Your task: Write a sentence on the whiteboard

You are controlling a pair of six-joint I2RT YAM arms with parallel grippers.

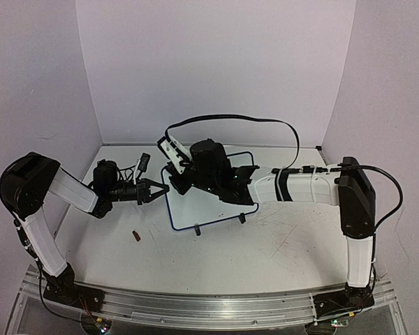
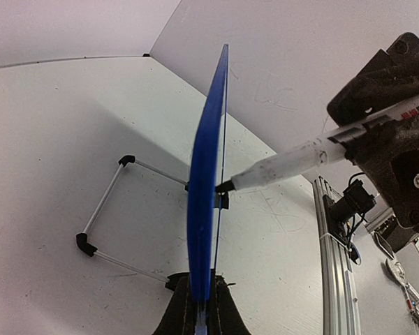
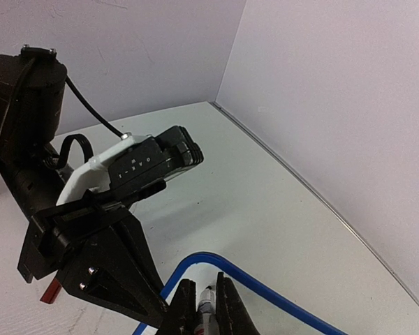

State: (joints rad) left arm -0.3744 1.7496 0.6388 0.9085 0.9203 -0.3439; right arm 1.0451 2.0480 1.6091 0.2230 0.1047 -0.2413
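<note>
The whiteboard (image 1: 195,207) stands tilted on its wire stand near the table's middle, its blue rim (image 2: 204,209) edge-on in the left wrist view. My left gripper (image 2: 204,315) is shut on the board's left edge. My right gripper (image 3: 208,307) is shut on a white marker (image 2: 286,164). The marker's black tip touches the board's face near that held edge. From above, the right arm (image 1: 293,185) lies across the board and hides most of its face. No part of the sentence shows in any view.
A small red-brown piece (image 1: 135,236) lies on the tabletop in front of the left gripper. The stand's wire legs with black feet (image 2: 91,241) reach out behind the board. An aluminium rail (image 1: 209,307) runs along the near edge, and walls close the back and sides.
</note>
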